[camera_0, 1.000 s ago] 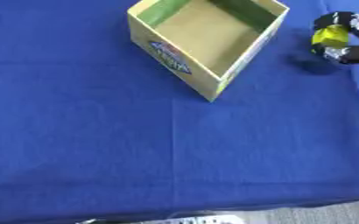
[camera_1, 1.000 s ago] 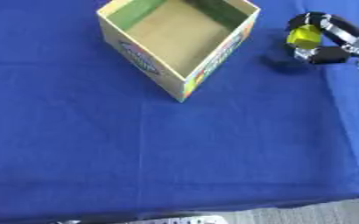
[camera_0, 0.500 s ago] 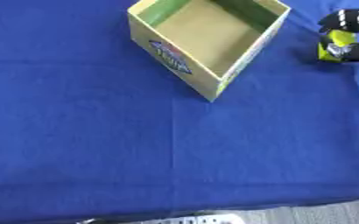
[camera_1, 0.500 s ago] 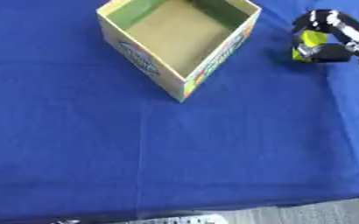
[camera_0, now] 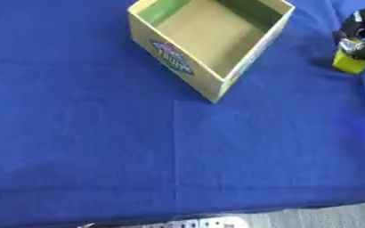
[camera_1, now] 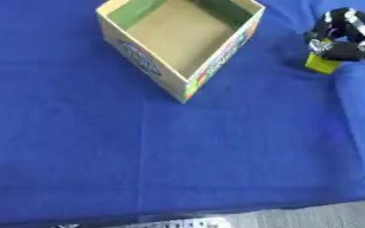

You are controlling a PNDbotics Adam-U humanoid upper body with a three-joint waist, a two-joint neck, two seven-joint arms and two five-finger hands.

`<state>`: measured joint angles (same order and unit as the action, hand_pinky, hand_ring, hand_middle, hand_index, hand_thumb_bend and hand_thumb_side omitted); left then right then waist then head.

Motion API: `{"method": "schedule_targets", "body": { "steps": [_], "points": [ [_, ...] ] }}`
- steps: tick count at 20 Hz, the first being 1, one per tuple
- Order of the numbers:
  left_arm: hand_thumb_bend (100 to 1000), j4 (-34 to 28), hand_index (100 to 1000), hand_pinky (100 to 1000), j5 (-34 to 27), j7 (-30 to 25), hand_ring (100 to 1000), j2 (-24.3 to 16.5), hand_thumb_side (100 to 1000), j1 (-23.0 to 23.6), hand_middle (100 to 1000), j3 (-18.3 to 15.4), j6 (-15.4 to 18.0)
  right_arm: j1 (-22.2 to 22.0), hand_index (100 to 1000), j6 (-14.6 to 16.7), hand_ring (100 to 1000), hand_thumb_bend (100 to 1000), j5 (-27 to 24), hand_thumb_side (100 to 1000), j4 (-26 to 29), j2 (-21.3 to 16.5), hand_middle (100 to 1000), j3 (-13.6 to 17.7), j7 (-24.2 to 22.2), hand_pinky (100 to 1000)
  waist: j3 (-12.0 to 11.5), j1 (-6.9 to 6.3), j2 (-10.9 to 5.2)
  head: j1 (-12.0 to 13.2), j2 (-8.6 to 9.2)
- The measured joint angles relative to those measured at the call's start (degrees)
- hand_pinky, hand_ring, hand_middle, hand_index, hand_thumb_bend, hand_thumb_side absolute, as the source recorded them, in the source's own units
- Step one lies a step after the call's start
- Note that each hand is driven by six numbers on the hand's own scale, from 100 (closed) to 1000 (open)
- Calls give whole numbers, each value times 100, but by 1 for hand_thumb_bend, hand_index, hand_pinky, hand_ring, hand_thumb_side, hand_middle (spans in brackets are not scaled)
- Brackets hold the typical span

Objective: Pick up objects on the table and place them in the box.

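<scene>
Box (camera_1: 182,42): open cardboard, empty, far-centre of blue-clothed counter (camera_1: 139,151), one corner pointing toward near edge. Yellow object (camera_1: 321,63): small block, near far-right edge, well apart from box. Right hand (camera_1: 338,38): black, fingers curled round top of yellow object.

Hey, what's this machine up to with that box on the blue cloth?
It is putting something down to the right of the open cardboard box, which looks empty. At the table's far right, the robot's right hand has its fingers curled over a small yellow object on the blue tablecloth. It is not in the box. The left hand is out of sight.
</scene>
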<state>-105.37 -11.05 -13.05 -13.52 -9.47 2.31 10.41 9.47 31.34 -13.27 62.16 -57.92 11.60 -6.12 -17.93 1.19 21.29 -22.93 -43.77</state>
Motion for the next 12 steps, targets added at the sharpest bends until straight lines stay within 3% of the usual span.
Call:
{"method": "schedule_targets", "body": {
  "steps": [4,5,6,7,8,9,10,12],
  "points": [
    [248,2,634,548,0,10,690,1,964,0,517,0,-14,-63,352,-12,355,173,-343,240,79,1,485,0,128,100,38,32,-48,19,0],
    [248,3,634,548,0,14,690,1,964,0,517,0,-18,-80,377,-11,365,187,-416,271,98,1,502,0,129,100,49,41,-63,22,-1],
    [248,4,634,548,0,16,690,1,963,0,517,0,-20,-91,452,-11,449,229,-472,378,101,1,561,0,122,109,66,45,-78,24,-1],
    [249,4,634,548,0,17,690,1,963,0,517,0,-21,-92,452,-14,449,237,-502,399,103,1,563,0,102,109,84,46,-91,27,-1],
    [250,4,634,548,0,18,690,1,962,0,517,0,-22,-91,601,-12,663,332,-505,589,112,1,715,-5,59,371,96,47,-100,33,-1],
    [250,4,634,548,0,18,690,1,962,0,517,0,-22,-94,646,7,738,358,-501,624,136,-1,764,-32,8,476,105,52,-109,38,-1],
    [251,5,635,549,0,19,690,1,962,0,518,0,-23,-101,715,43,858,414,-484,655,163,-7,841,-67,-58,682,109,60,-119,42,-2],
    [252,7,635,549,0,19,690,1,961,0,518,0,-24,-150,776,137,957,471,-390,676,216,-36,896,-168,-205,808,122,75,-143,46,-3]
  ]
}}
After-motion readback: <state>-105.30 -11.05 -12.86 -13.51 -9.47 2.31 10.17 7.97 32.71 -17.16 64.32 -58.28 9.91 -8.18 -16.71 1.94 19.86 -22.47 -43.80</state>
